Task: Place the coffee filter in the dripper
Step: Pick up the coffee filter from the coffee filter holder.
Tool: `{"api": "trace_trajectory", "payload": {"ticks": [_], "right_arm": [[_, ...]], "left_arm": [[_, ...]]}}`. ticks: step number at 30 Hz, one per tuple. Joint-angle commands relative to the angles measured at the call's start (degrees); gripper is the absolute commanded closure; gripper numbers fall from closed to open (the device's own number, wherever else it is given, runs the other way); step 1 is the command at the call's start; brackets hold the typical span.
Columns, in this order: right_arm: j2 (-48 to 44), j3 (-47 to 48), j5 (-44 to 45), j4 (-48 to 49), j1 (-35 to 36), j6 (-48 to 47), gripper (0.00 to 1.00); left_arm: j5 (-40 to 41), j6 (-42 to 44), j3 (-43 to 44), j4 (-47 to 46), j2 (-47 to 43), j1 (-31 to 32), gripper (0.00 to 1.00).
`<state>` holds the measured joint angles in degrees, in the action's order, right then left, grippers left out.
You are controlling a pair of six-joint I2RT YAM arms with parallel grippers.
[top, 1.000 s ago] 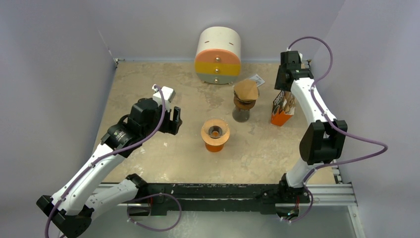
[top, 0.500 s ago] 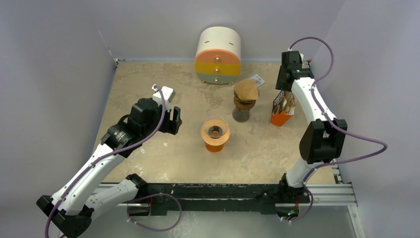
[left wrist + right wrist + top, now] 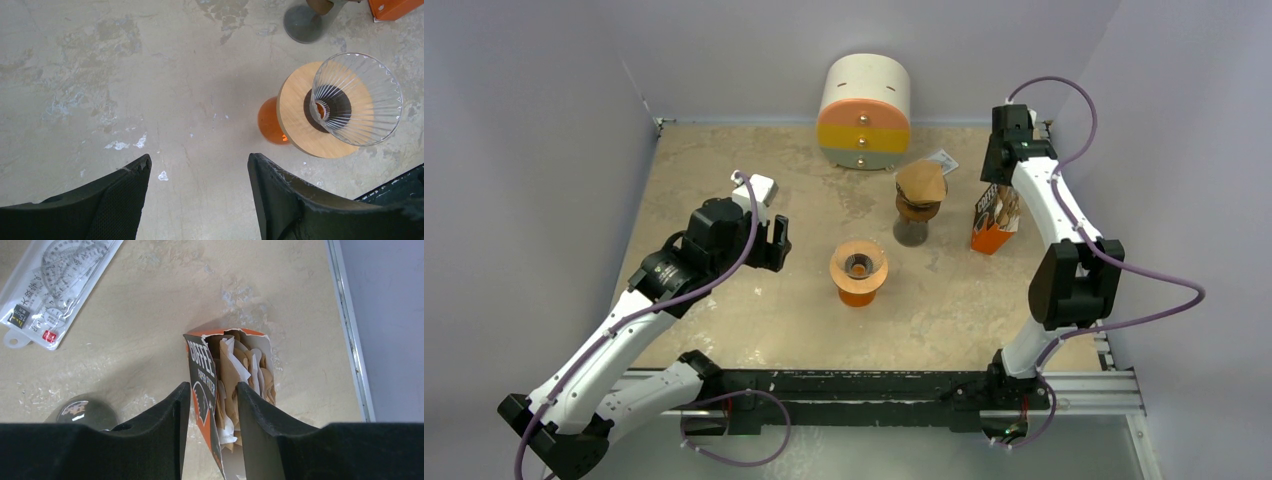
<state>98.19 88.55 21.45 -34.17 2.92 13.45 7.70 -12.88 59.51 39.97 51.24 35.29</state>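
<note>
From above, the glass dripper (image 3: pixel 858 265) sits on its orange stand (image 3: pixel 857 292) mid-table, well apart from the orange filter box (image 3: pixel 992 222) at the right; a brown-topped grey stand (image 3: pixel 916 205) rises between them, and a rounded drawer unit (image 3: pixel 864 110) stands at the back; the left end effector (image 3: pixel 774 245) hovers left of the dripper; the right end effector (image 3: pixel 997 188) hangs over the box. The left wrist view shows what the top view does not: the ribbed dripper (image 3: pixel 356 105) holds nothing, and the left jaws gape over bare table (image 3: pixel 150 90). The right wrist view looks into the torn box (image 3: pixel 202 390), packed with brown coffee filters (image 3: pixel 247 375); the jaws straddle its printed wall and nearest filters, but I cannot tell if they grip; a protractor packet (image 3: pixel 55 290) lies nearby.
</note>
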Motion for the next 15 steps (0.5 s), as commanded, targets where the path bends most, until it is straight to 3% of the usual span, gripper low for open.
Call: {"api": "trace_trajectory", "payload": {"ticks": [1,9,15], "right_arm": [[0.2,-0.76,0.08,1.04,-0.37,0.61,0.58],[0.51,-1.45,0.52,1.05,-0.41,0.65,0.62],[0.34,-1.45,0.43,1.09,-0.46,0.52,0.75]], "left_arm": [[0.47,0.05,-0.1,-1.91,-0.57,0.1,0.3],[0.42,-0.01,-0.08,-1.91,-0.53,0.12,0.3],[0.38,-0.04,-0.09,-1.91,-0.57,0.06,0.3]]}}
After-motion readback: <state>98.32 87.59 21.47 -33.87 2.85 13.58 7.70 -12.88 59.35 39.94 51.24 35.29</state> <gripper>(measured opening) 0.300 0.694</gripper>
